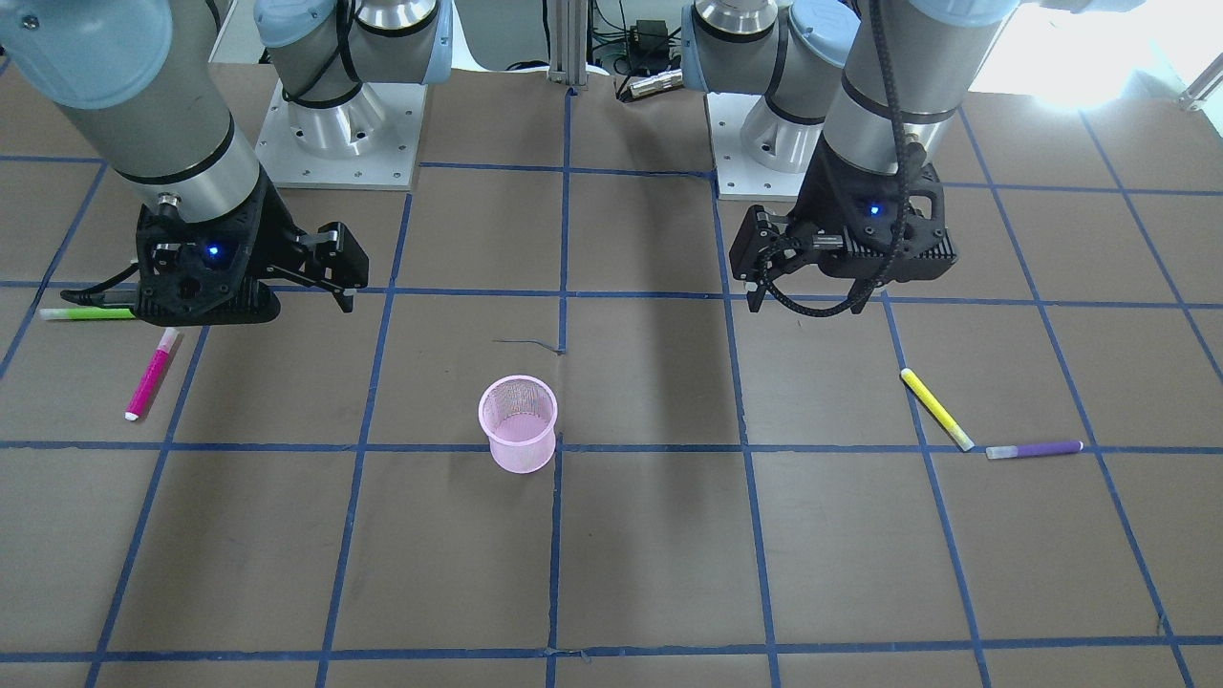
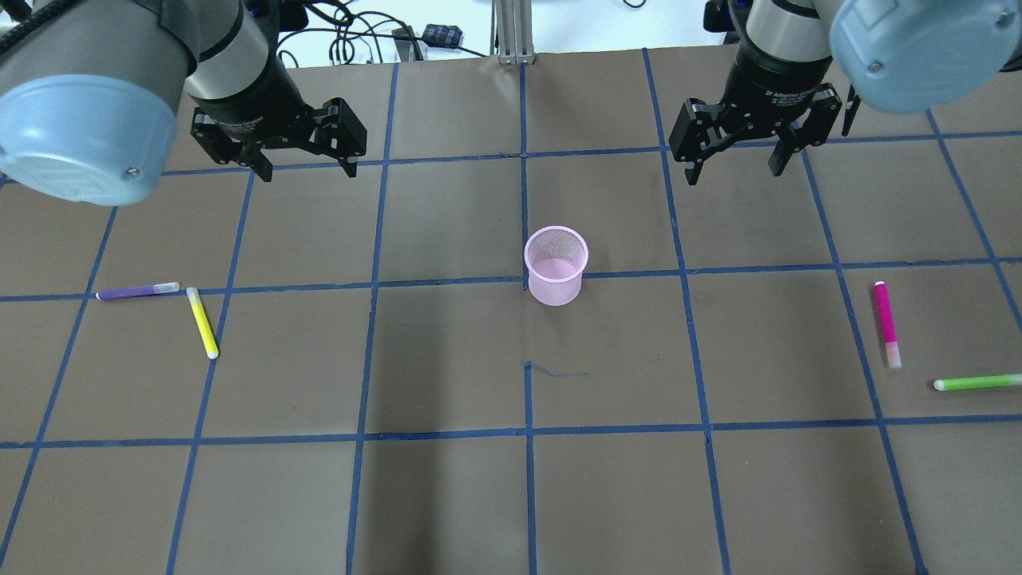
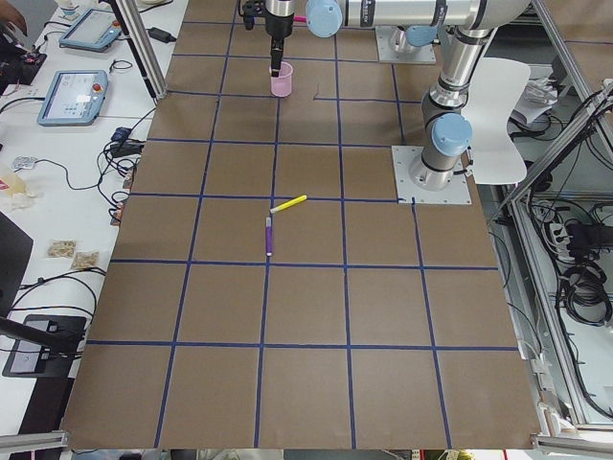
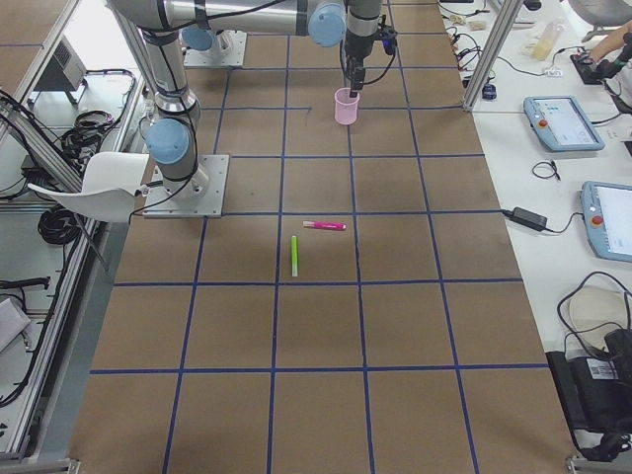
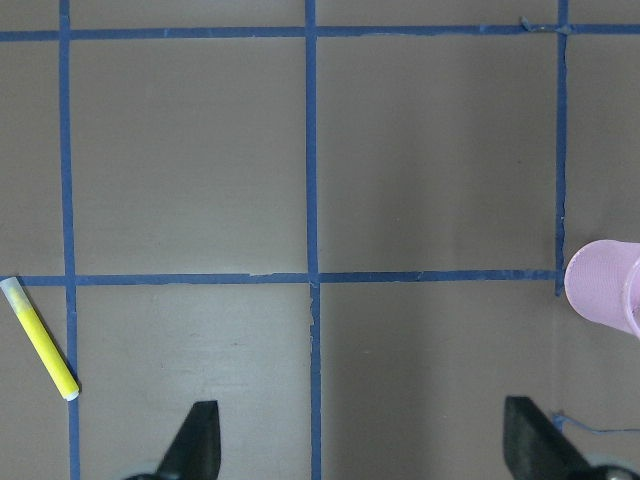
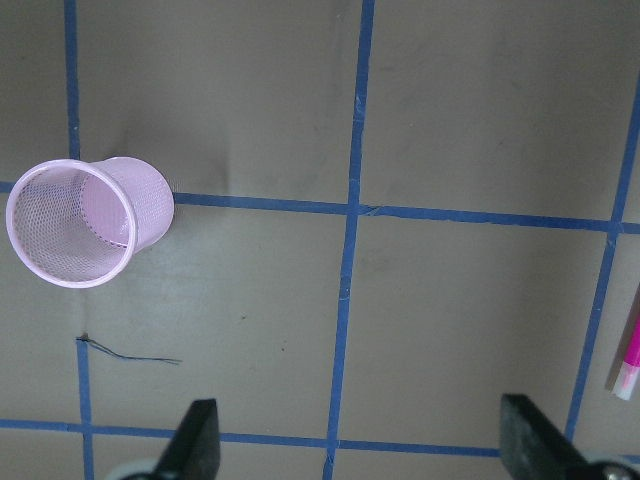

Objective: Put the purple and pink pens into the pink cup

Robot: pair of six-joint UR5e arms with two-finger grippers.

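Needs the left tool (image 2: pixel 310 172), apart and empty, for the purple pen (image 2: pixel 137 291) flat on its half of the desk (image 2: pixel 447 359), the right tool (image 2: pixel 734 174), also apart, for the pink pen (image 2: pixel 886 323), pink cup (image 2: pixel 556 271) between.

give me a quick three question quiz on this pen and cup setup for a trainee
1. True or false: the pink cup holds a pen.
2. Multiple choice: which colour of pen lies next to the purple pen? A green, B yellow, C pink.
3. Short answer: which is nearer the pink pen, the left claw or the right claw?

Key: 1 false, the cup is empty. 2 B, the yellow pen. 3 the right claw.
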